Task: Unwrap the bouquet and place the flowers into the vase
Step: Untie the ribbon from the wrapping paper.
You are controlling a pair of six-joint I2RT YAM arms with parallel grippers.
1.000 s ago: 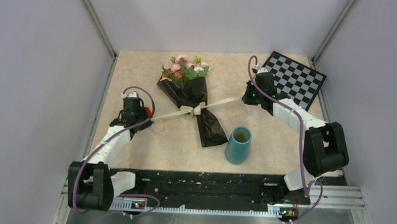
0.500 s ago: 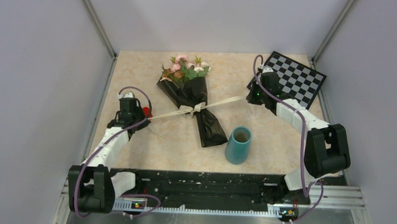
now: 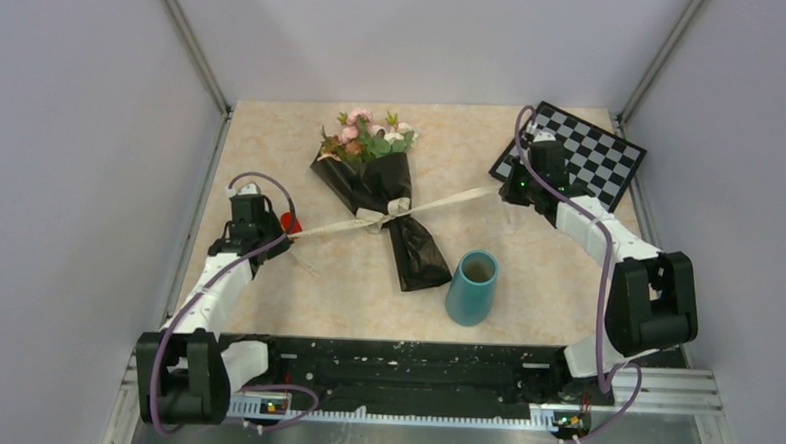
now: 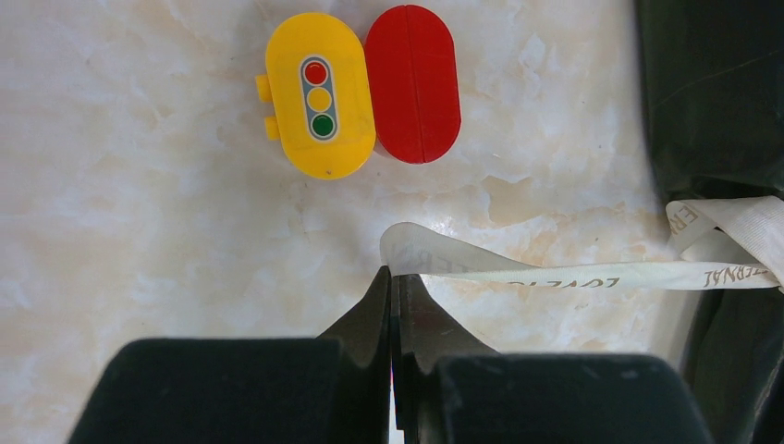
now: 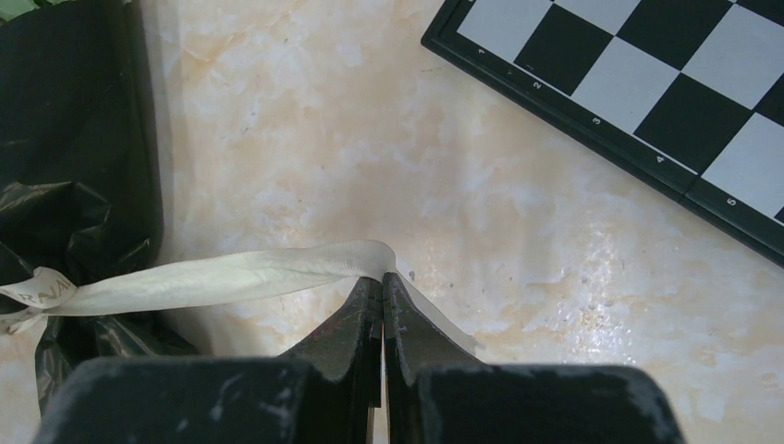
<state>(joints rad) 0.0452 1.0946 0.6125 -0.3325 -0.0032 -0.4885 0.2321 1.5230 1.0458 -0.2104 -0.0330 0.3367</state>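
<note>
Bright, even light fills every view. Soft glare sheens the counter just beside the checkerboard; shadows are faint.

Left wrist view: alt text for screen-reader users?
Left gripper shut on the end of a cream ribbon running right to the black-wrapped bouquet. Above it, a yellow traffic-light toy and red oval piece lie side by side on the table.

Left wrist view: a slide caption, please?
Black left gripper pinches cream ribbon near yellow traffic-light toy and red oval piece.
</note>
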